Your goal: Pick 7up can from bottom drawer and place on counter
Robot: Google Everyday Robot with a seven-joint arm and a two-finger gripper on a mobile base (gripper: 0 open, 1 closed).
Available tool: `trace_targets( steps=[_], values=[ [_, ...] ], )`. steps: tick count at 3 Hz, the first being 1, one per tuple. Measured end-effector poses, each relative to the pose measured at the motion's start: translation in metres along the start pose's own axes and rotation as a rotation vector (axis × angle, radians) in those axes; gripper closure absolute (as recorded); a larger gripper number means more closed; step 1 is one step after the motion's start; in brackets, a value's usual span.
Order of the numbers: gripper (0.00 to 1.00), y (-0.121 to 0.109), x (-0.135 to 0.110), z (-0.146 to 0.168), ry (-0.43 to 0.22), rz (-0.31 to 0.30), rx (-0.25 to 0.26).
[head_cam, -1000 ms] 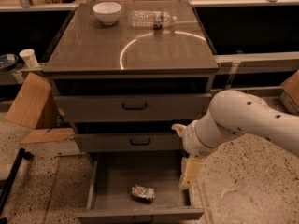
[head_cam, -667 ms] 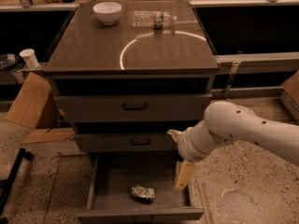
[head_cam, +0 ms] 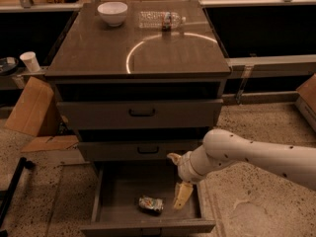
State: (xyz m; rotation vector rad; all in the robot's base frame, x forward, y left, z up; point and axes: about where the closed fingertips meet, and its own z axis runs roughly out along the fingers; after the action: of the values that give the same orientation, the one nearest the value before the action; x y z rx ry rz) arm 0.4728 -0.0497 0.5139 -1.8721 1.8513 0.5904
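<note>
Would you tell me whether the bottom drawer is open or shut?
Open: the bottom drawer is pulled out, the 7up can lying inside, the tool above its right side.

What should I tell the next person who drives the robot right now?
Gripper: low in the open bottom drawer, just right of the 7up can, apart from it, holding nothing.
Can: lying on the drawer floor, near the front.
Done: the drawer is open.
Left: grasp the can, lift it out and set it on the counter, where a bowl and a water bottle sit at the back.
</note>
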Motion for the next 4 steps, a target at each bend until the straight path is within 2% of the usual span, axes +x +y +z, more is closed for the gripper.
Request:
trace_targets(
  steps=[1,2,3,4],
  values=[
    [0.0,0.0,0.002,0.004,0.006,0.004,-0.004],
    [0.0,0.0,0.009,0.022,0.037,0.025,-0.025],
    [0.0,-0.004,0.014,0.063,0.029,0.077,-0.039],
    [0.0,-0.009,0.014,0.117,-0.024,0.127,-0.083]
  ],
)
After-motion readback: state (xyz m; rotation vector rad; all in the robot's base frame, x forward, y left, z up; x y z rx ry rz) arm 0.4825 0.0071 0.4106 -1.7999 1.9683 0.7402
